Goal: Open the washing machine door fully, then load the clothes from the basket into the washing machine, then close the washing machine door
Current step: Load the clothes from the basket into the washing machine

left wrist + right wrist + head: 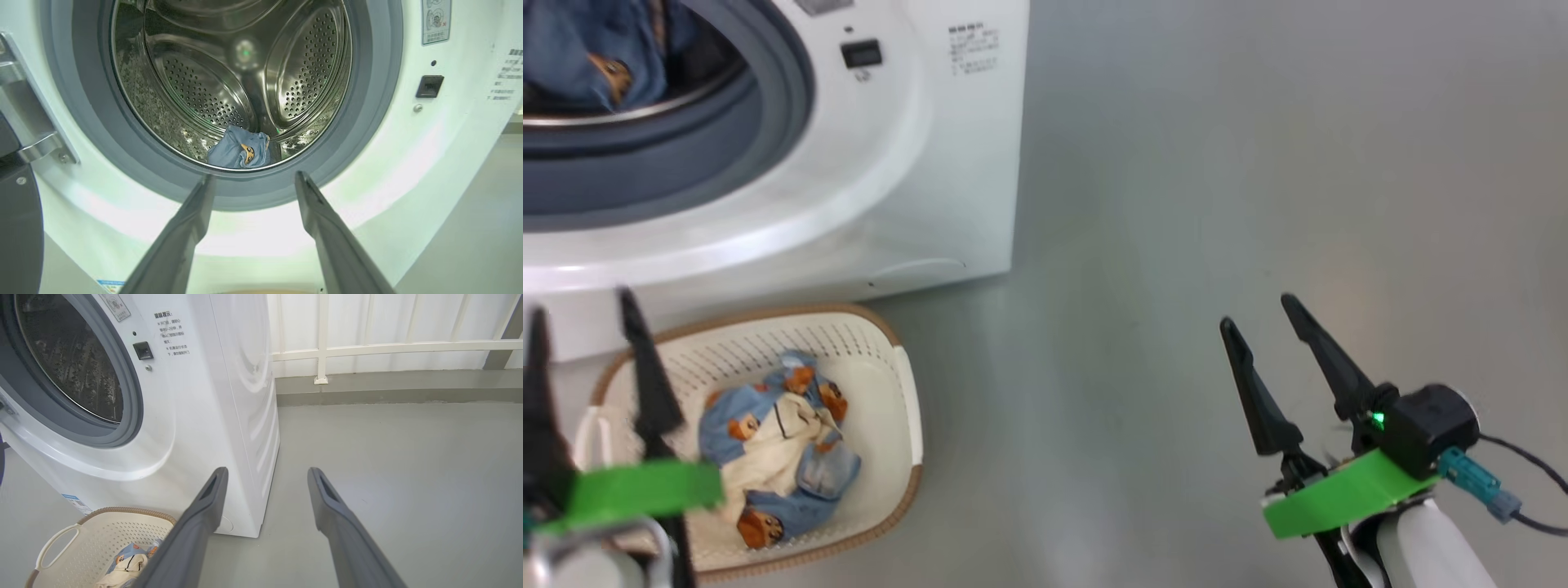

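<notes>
On the grey floor (1258, 163), just before the front of the washing machine (915, 163), sits the basket (907, 408). The clothes (784, 441) lie in it as one loose bundle, blue bear print wrapped round cream cloth.

- One blue bear-print piece (239, 149) lies at the bottom front of the drum (196, 90), just behind the gasket (367, 122). Loading looks partly done.
- Left gripper (580, 304): fingers spread wide, empty, above the basket's left end. In its wrist view it points at the drum mouth.
- Right gripper (1258, 313): fingers spread wide, empty, over bare floor well apart from the basket.

Step in hand, as I judge it, is fetching the bundle from the basket.
- Tip the left gripper down and bring it over the heap's high middle.
- Straddle a thick fold, not a single edge, so the whole lot comes up together.
- Lift clear of the brown rim before swinging up.
- Carry it past the gasket lip and let go deep in the drum, so nothing trails over the sill.

Hard to make out:
- The door (18, 228) is only a dark slab beside its metal hinge (28, 122), cut off at the left wrist view's edge. I cannot tell how far it stands open.
- The left gripper is blurred in the head view and covers the basket's near left corner.
- I cannot tell how many garments make up the bundle.
</notes>
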You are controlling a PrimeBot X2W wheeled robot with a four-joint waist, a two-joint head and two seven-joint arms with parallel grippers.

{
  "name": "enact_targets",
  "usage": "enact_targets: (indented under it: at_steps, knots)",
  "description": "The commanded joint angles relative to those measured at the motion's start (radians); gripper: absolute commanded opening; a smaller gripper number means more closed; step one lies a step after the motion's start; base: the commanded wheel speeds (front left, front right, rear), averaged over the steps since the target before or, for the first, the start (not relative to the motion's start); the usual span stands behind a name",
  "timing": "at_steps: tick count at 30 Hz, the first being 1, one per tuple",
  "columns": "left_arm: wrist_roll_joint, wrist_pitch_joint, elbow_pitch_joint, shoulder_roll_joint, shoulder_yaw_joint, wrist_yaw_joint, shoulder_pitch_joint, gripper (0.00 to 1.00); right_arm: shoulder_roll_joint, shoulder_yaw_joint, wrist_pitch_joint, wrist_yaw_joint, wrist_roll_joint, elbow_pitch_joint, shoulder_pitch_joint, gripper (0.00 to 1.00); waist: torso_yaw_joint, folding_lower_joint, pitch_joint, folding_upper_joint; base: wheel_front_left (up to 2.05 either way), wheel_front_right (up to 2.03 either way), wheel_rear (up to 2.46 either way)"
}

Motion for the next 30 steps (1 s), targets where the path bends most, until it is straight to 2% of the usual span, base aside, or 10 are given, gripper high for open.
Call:
enact_targets:
  at_steps: [1, 7, 15, 30]
  knots:
    - [0.004, -0.01, -0.048, 0.013, 0.025, 0.015, 0.037, 1.0, -0.012, 0.023, -0.012, 0.002, -0.007, -0.015, 0.033, 1.0, 0.031, 0.0, -0.078, 0.0, 0.0, 0.0, 0.0]
    - [0.004, -0.016, -0.103, -0.038, 0.0, 0.03, 0.18, 1.0, -0.023, 0.028, -0.007, 0.002, -0.011, -0.007, 0.09, 1.0, 0.054, 0.0, -0.17, 0.0, 0.0, 0.0, 0.0]
    - [0.012, -0.02, -0.1, -0.06, -0.011, 0.023, 0.316, 1.0, -0.023, 0.024, 0.035, 0.002, -0.025, -0.031, 0.183, 1.0, 0.077, 0.0, -0.286, 0.0, 0.0, 0.0, 0.0]
    - [0.036, -0.021, -0.075, -0.104, -0.061, -0.003, 0.427, 1.0, -0.006, 0.0, 0.099, 0.002, -0.047, -0.104, 0.294, 1.0, 0.101, 0.0, -0.393, 0.0, 0.0, 0.0, 0.0]
